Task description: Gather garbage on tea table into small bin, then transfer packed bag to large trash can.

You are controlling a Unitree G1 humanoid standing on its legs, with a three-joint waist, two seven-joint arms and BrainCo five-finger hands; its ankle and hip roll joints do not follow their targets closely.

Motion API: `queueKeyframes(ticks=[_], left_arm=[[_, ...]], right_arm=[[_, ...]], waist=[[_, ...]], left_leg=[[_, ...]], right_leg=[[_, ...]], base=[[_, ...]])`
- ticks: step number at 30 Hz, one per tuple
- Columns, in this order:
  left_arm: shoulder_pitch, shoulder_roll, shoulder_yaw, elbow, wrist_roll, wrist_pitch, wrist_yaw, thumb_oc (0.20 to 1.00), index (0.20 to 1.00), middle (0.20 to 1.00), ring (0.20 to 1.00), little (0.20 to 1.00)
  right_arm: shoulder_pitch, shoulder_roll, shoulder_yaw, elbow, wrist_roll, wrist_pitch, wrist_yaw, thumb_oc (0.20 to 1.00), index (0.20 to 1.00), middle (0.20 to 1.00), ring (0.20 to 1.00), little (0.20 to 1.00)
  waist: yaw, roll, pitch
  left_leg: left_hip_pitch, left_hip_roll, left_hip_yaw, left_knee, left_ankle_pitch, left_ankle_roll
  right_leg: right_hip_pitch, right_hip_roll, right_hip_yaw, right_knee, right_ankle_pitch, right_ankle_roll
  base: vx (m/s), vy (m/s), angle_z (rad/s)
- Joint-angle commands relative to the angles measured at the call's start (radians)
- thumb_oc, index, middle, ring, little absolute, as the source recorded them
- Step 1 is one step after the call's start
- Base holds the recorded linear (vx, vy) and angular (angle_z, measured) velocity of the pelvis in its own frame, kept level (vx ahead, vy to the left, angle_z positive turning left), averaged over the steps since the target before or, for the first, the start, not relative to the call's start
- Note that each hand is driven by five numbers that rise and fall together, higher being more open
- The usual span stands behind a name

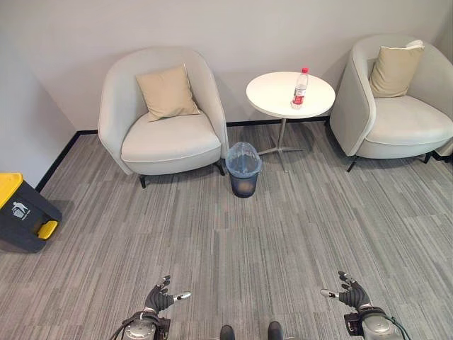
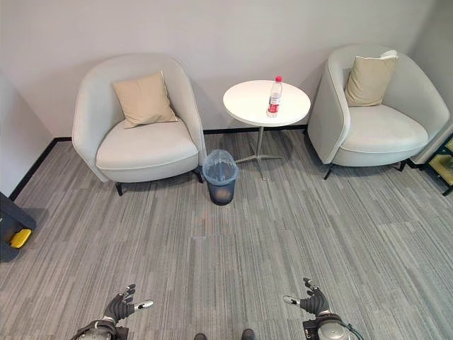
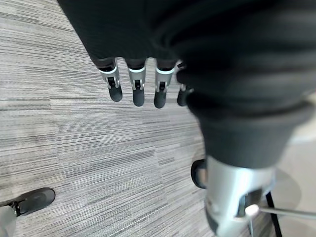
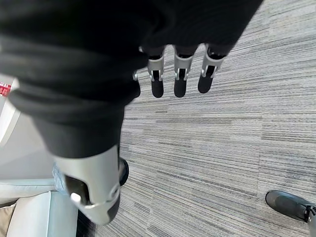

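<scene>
- The clear plastic water bottle with a red cap and red label (image 1: 301, 88) stands upright on the round white tea table (image 1: 272, 95), towards the edge nearer me — it looks like the one piece of garbage to gather, and it is untouched
- The small round bin lined with a pale blue translucent bag (image 1: 243, 168) sits on the grey striped carpet (image 1: 233, 241) between the left grey armchair (image 1: 164, 113) and the table's pedestal, just beside both — a handy spot, I judge, for dropping the bottle in from the table
- The bag's mouth is open and folded over the rim; I cannot tell whether anything lies inside
- The dark large trash can with a yellow lid (image 1: 21, 211) stands by the left wall, well apart from the table, lid down, so its contents are hidden
- The left hand (image 1: 160, 297) and the right hand (image 1: 350, 292) hang low over the carpet, far from the table — both with fingers straight and relaxed, holding nothing
- A tan cushion (image 1: 167, 92) leans on the left chair's back; another (image 1: 393, 69) rests in the right grey armchair (image 1: 400, 113)
</scene>
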Motion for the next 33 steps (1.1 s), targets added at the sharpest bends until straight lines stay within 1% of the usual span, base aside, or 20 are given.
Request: queueKeyframes(ticks=[1, 6, 11, 16, 19, 20, 21, 22, 23, 24, 25, 27, 31, 32, 33], left_arm=[[-0.050, 0.020, 0.052, 0.009, -0.039, -0.033, 0.013, 1.000, 1.000, 1.000, 1.000, 1.000], [-0.048, 0.016, 0.060, -0.007, -0.073, -0.037, 0.016, 1.000, 1.000, 1.000, 1.000, 1.000], [-0.046, 0.024, 0.059, -0.042, -0.087, -0.038, 0.016, 1.000, 1.000, 1.000, 1.000, 1.000], [-0.045, 0.032, 0.066, -0.054, -0.096, -0.043, 0.019, 1.000, 1.000, 1.000, 1.000, 1.000], [-0.048, 0.042, 0.070, -0.058, -0.104, -0.041, 0.020, 1.000, 1.000, 1.000, 1.000, 1.000], [-0.048, 0.042, 0.070, -0.058, -0.104, -0.041, 0.020, 1.000, 1.000, 1.000, 1.000, 1.000], [-0.050, 0.046, 0.074, -0.054, -0.099, -0.040, 0.021, 1.000, 1.000, 1.000, 1.000, 1.000], [-0.050, 0.046, 0.074, -0.054, -0.099, -0.040, 0.021, 1.000, 1.000, 1.000, 1.000, 1.000], [-0.048, 0.054, 0.076, -0.053, -0.093, -0.038, 0.017, 1.000, 1.000, 1.000, 1.000, 1.000], [-0.045, 0.053, 0.077, -0.054, -0.091, -0.037, 0.018, 1.000, 1.000, 1.000, 1.000, 1.000], [-0.045, 0.050, 0.077, -0.052, -0.092, -0.037, 0.019, 1.000, 1.000, 1.000, 1.000, 1.000], [-0.047, 0.045, 0.078, -0.044, -0.099, -0.038, 0.023, 1.000, 1.000, 1.000, 1.000, 1.000], [-0.054, 0.038, 0.082, -0.034, -0.113, -0.044, 0.031, 1.000, 1.000, 1.000, 1.000, 1.000], [-0.058, 0.037, 0.074, -0.030, -0.108, -0.046, 0.025, 1.000, 1.000, 1.000, 1.000, 1.000], [-0.058, 0.038, 0.067, -0.031, -0.100, -0.049, 0.021, 1.000, 1.000, 1.000, 1.000, 1.000]], right_arm=[[-0.044, 0.005, 0.004, -0.001, 0.043, -0.035, -0.021, 1.000, 1.000, 1.000, 1.000, 1.000], [-0.050, 0.012, 0.003, 0.009, 0.053, -0.032, -0.022, 1.000, 1.000, 1.000, 1.000, 1.000], [-0.065, 0.014, -0.006, 0.011, 0.073, -0.026, -0.027, 1.000, 1.000, 1.000, 1.000, 1.000], [-0.078, 0.011, -0.014, 0.009, 0.084, -0.023, -0.028, 1.000, 1.000, 1.000, 1.000, 1.000], [-0.091, 0.015, -0.028, 0.009, 0.105, -0.018, -0.035, 1.000, 1.000, 1.000, 1.000, 1.000], [-0.091, 0.015, -0.028, 0.009, 0.105, -0.017, -0.036, 1.000, 1.000, 1.000, 1.000, 1.000], [-0.100, 0.014, -0.026, 0.015, 0.101, -0.016, -0.036, 1.000, 1.000, 1.000, 1.000, 1.000], [-0.100, 0.014, -0.026, 0.015, 0.101, -0.016, -0.036, 1.000, 1.000, 1.000, 1.000, 1.000], [-0.108, 0.005, -0.023, -0.002, 0.095, -0.016, -0.032, 1.000, 1.000, 1.000, 1.000, 1.000], [-0.108, 0.002, -0.023, -0.008, 0.093, -0.015, -0.033, 1.000, 1.000, 1.000, 1.000, 1.000], [-0.110, 0.001, -0.021, -0.010, 0.092, -0.016, -0.033, 1.000, 1.000, 1.000, 1.000, 1.000], [-0.119, -0.001, -0.017, -0.011, 0.085, -0.015, -0.036, 1.000, 1.000, 1.000, 1.000, 1.000], [-0.131, -0.008, -0.005, -0.033, 0.071, -0.016, -0.041, 1.000, 1.000, 1.000, 1.000, 1.000], [-0.130, -0.009, 0.000, -0.033, 0.063, -0.014, -0.039, 1.000, 1.000, 1.000, 1.000, 1.000], [-0.122, -0.013, -0.004, -0.038, 0.062, -0.018, -0.037, 1.000, 1.000, 1.000, 1.000, 1.000]], waist=[[0.006, -0.036, -0.004], [0.009, -0.041, 0.000], [0.018, -0.051, 0.016], [0.025, -0.059, 0.026], [0.029, -0.063, 0.042], [0.029, -0.063, 0.041], [0.025, -0.062, 0.053], [0.026, -0.062, 0.052], [0.020, -0.052, 0.075], [0.019, -0.048, 0.082], [0.018, -0.048, 0.085], [0.016, -0.048, 0.089], [0.004, -0.045, 0.101], [-0.006, -0.042, 0.103], [-0.012, -0.043, 0.097]], left_leg=[[0.037, 0.026, -0.027, 0.015, -0.109, -0.050], [0.018, 0.018, -0.032, 0.051, -0.127, -0.043], [-0.042, 0.004, -0.039, 0.131, -0.159, -0.029], [-0.083, -0.005, -0.039, 0.175, -0.178, -0.019], [-0.116, -0.019, -0.046, 0.202, -0.197, -0.001], [-0.117, -0.019, -0.045, 0.203, -0.197, -0.001], [-0.114, -0.022, -0.046, 0.203, -0.207, 0.008], [-0.116, -0.022, -0.045, 0.203, -0.208, 0.009], [-0.109, -0.023, -0.043, 0.223, -0.227, 0.025], [-0.088, -0.024, -0.039, 0.216, -0.239, 0.027], [-0.077, -0.025, -0.034, 0.213, -0.243, 0.027], [-0.049, -0.025, -0.023, 0.200, -0.253, 0.022], [0.026, -0.006, 0.000, 0.167, -0.271, 0.005], [0.058, 0.002, 0.001, 0.159, -0.279, -0.007], [0.073, 0.003, -0.008, 0.158, -0.289, -0.011]], right_leg=[[0.068, -0.049, -0.010, 0.002, -0.126, 0.088], [0.066, -0.056, -0.009, 0.003, -0.123, 0.089], [0.041, -0.071, 0.002, 0.022, -0.123, 0.095], [0.009, -0.082, 0.016, 0.047, -0.124, 0.102], [-0.059, -0.091, 0.036, 0.135, -0.133, 0.115], [-0.062, -0.091, 0.037, 0.138, -0.134, 0.115], [-0.106, -0.090, 0.046, 0.200, -0.130, 0.125], [-0.109, -0.090, 0.047, 0.203, -0.131, 0.125], [-0.177, -0.083, 0.058, 0.321, -0.128, 0.142], [-0.205, -0.087, 0.039, 0.344, -0.123, 0.140], [-0.215, -0.091, 0.022, 0.335, -0.116, 0.138], [-0.232, -0.100, -0.019, 0.292, -0.096, 0.134], [-0.286, -0.116, -0.115, 0.186, -0.038, 0.136], [-0.309, -0.126, -0.139, 0.186, -0.032, 0.137], [-0.306, -0.128, -0.132, 0.189, -0.035, 0.136]], base=[[0.00, 0.000, 0.00], [0.01, 0.015, -0.01], [0.01, 0.047, -0.04], [0.00, 0.064, -0.09], [0.00, 0.105, -0.23], [0.00, 0.086, -0.26], [0.00, 0.066, -0.29], [0.06, 0.151, -0.22], [0.14, 0.097, -0.31], [0.17, 0.088, -0.35], [0.16, -0.017, -0.40], [0.15, -0.069, -0.27], [0.24, -0.135, -0.35], [0.37, -0.229, -0.31], [0.38, -0.242, -0.13]])
